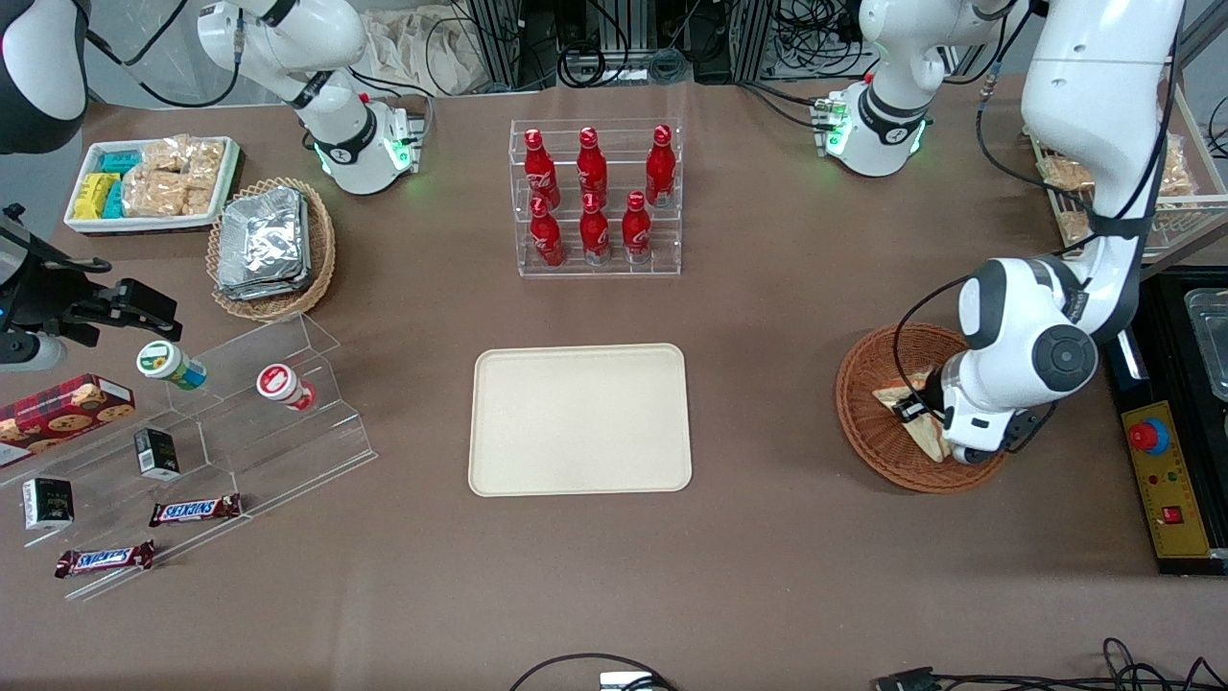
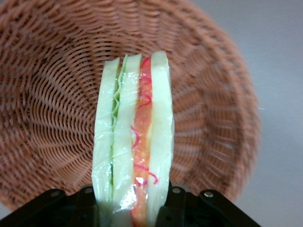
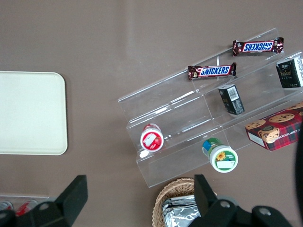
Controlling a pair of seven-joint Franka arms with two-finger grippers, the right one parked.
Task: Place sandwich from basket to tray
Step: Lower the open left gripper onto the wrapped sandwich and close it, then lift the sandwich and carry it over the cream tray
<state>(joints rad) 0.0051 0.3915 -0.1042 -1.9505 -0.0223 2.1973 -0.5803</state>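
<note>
Brown matte tabletop (image 1: 767,537) fills the scene, seen from the front; nearest the camera at the parked arm's end lie two Snickers bars (image 1: 144,533) on a clear acrylic stepped stand (image 1: 230,432), with small dark boxes, two lidded cups and a red cookie box (image 1: 62,408) on or beside it; near the middle of the table sits the cream-beige tray (image 1: 579,418), flat and bare; toward the working arm's end rests the round reddish-brown basket (image 1: 868,422); the left arm's gripper (image 1: 911,411) is lowered into that basket, its jaws clamped on the sandwich (image 1: 921,427), one on each bread face; the wrist camera shows the wrapped sandwich (image 2: 135,142) edge-on, green and orange filling between pale bread slices, the black fingers (image 2: 177,205) pressing both sides, the woven basket (image 2: 52,94) beneath; farther from the camera stands a clear rack of red bottles (image 1: 595,197); farther still at the parked arm's end, a lighter wicker basket of foil packets (image 1: 269,245) and a white tray of snacks (image 1: 153,182).
</note>
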